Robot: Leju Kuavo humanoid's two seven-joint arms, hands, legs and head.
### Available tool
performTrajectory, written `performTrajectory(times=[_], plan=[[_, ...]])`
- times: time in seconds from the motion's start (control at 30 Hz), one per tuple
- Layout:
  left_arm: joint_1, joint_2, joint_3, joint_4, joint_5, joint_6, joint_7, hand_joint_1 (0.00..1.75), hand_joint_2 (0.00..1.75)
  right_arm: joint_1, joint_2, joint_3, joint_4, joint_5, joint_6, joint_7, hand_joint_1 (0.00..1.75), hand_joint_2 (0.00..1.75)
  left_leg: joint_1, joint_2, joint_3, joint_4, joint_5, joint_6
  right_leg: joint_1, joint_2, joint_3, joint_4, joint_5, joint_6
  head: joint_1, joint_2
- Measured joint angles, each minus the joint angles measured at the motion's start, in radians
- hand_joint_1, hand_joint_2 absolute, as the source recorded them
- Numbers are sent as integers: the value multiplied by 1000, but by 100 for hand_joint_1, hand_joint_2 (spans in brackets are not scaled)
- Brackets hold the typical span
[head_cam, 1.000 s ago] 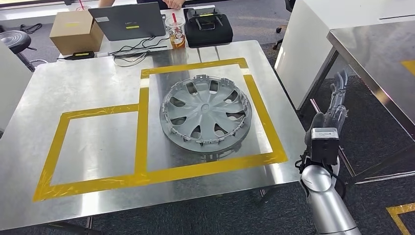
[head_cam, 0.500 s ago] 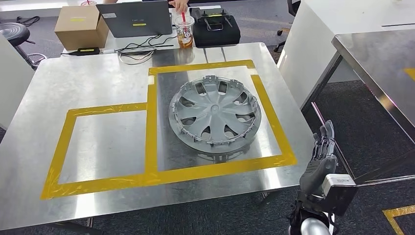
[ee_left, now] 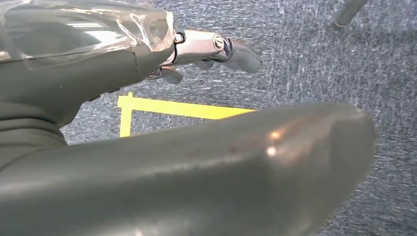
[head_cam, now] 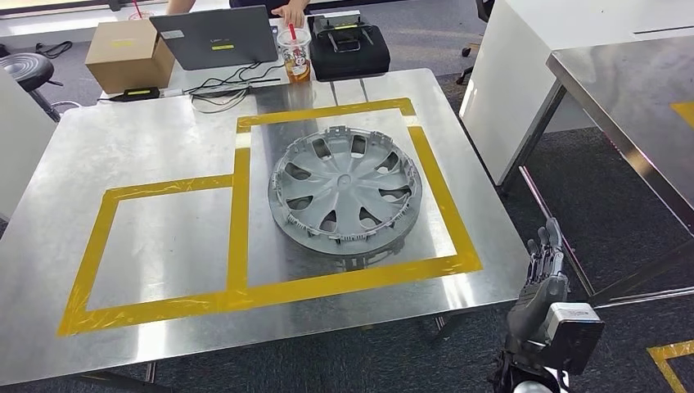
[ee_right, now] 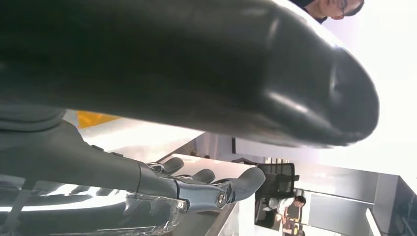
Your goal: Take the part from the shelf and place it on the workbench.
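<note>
I see the grey plastic hubcap (head_cam: 344,191) centred inside the taped worktop (head_cam: 147,139) square; right robot hand (head_cam: 542,282), lower right, empty, fingers apart, should retreat without touching it.

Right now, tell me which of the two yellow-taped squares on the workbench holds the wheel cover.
The larger square, nearer the right hand, holds the wheel cover; the smaller square beside it is bare.
</note>
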Motion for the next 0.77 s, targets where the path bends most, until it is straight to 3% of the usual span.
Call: performTrajectory(times=[0.03,0.07,0.13,0.2,0.33,0.4,0.47,0.5,0.53,0.57,0.63,0.7,0.77], plan=[[1,0,-1,0,-1,-1,1,0,0,4,0,-2,-1,0,0,1,0,0,1,0,2,1,9,0,0,0,0,0,0,0,0,0],[2,0,-2,0,-1,-2,2,0,0,7,0,-3,-3,0,0,3,0,0,1,1,23,-39,35,1,0,1,1,0,0,0,0,0],[1,2,-4,-1,-2,-2,2,0,0,11,1,-6,-9,1,-1,6,0,0,0,1,98,-181,96,8,2,2,3,0,0,2,0,0],[0,3,-5,-2,-2,-2,2,0,0,11,1,-8,-13,3,0,8,0,0,-6,1,142,-269,119,17,6,3,1,1,2,8,1,0],[5,1,-10,-13,-2,-1,9,0,0,15,6,-18,-23,14,16,22,0,0,-9,2,147,-292,130,42,4,3,-11,12,-2,26,2,0],[6,-1,-14,-20,-2,-1,13,0,0,15,8,-26,-27,15,25,28,0,0,-4,4,150,-303,142,55,4,3,-48,92,-46,23,4,0],[8,-3,-17,-26,-2,-1,16,0,0,18,9,-31,-28,13,33,33,0,0,-6,4,144,-304,147,61,3,2,-108,226,-104,19,6,0],[10,-4,-18,-28,-2,-1,18,0,0,20,10,-33,-28,12,35,35,0,0,-7,4,141,-303,149,61,2,2,-128,273,-120,22,6,0],[12,-5,-18,-29,-2,-1,19,0,0,22,10,-35,-28,12,37,36,0,0,-8,4,138,-302,150,60,1,2,-130,285,-120,27,6,0],[13,-6,-18,-31,-2,-1,20,0,0,23,10,-36,-28,11,39,37,0,0,-8,4,137,-301,151,59,0,2,-112,256,-106,35,6,0],[14,-8,-18,-33,-2,-2,21,0,0,23,10,-41,-28,11,41,37,0,0,-9,3,135,-294,150,54,-3,0,-35,116,-59,47,6,0],[14,-9,-18,-36,-2,-3,22,0,0,23,11,-43,-28,10,43,41,0,0,-13,2,131,-285,148,44,-2,0,17,16,-30,42,5,0],[14,-9,-19,-39,-2,-4,24,0,0,24,11,-45,-29,8,47,47,0,0,-14,3,128,-282,148,35,2,2,21,2,-25,30,4,0]])
